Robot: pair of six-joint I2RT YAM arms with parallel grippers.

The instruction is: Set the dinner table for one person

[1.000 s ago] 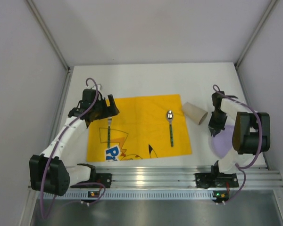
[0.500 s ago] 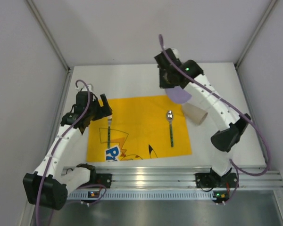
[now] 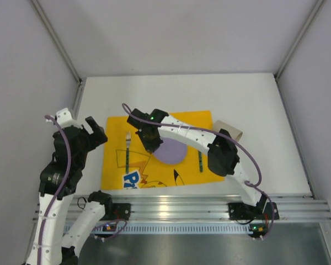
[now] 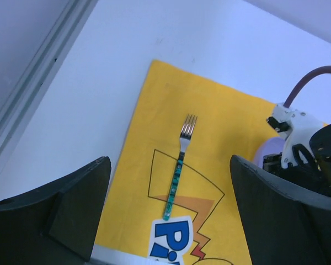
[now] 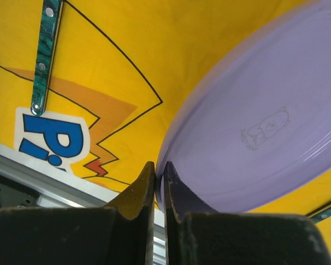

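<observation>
- Since half a second ago my right arm has swung from the upper middle of the frame down over the centre, bringing the purple plate [image 3: 172,150] onto the middle of the yellow placemat [image 3: 113,171]; my left arm has backed off to the left edge.
- My right gripper [image 5: 159,175] is pinched tight on the plate's rim, with only the rim's thickness between the fingers.
- My left gripper [image 3: 95,131] hangs spread wide with nothing in it, left of the placemat.
- The dinner table [image 3: 254,99] is the white top filling the middle of the overhead frame, with the placemat lying on its near-centre part.
- Risk: I cannot tell whether the plate sits flat yet. If I let go with the held edge raised, it could drop and skid toward the fork [image 3: 127,152], which lies just left of it.
- Risk: the right arm stretches across the spoon [image 3: 200,162] and the cup [image 3: 235,132]. A low or careless pull-back could drag the spoon askew or knock the cup.
- Risk: sliding the plate instead of lifting it could bunch the cloth.
- Count: one plate, one fork, one spoon (only the handle shows), one cup (mostly hidden by the arm), one placemat.
</observation>
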